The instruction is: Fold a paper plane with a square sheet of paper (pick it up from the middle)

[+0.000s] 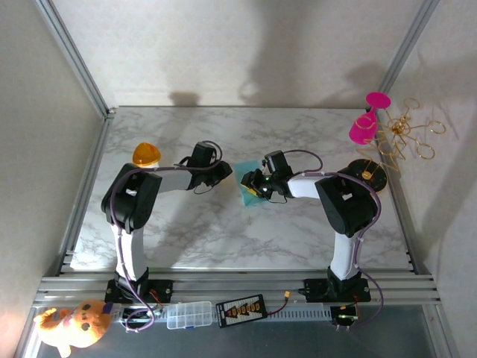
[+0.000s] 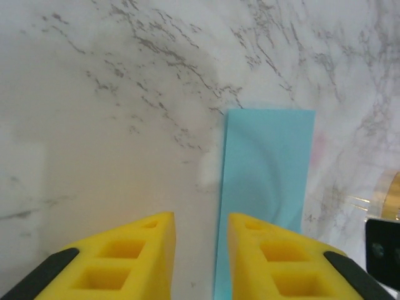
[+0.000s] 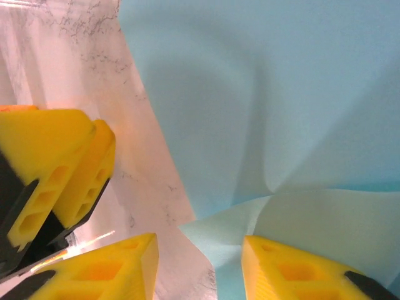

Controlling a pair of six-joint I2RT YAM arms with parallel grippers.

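The square sheet of paper (image 1: 247, 197) lies on the marble table (image 1: 186, 231) near its middle, between the two end effectors; in the top view its near part shows teal just below the right end effector (image 1: 252, 183), which hangs over it. In the right wrist view the jaws of that end effector stand apart, clamped on nothing; the tip of a paler flap of the sheet lifts off the table and reaches into the gap between them, while the rest of the sheet spreads flat with soft creases. The left end effector (image 1: 221, 173) is just beside the sheet's left edge; its yellow fingers (image 2: 144, 250) are apart with bare table between them, and the sheet runs under the right-hand one. An orange dome (image 1: 147, 154) sits well to the left; a pink goblet (image 1: 365, 125) and gold wire pieces (image 1: 406, 138) stand at the far right.
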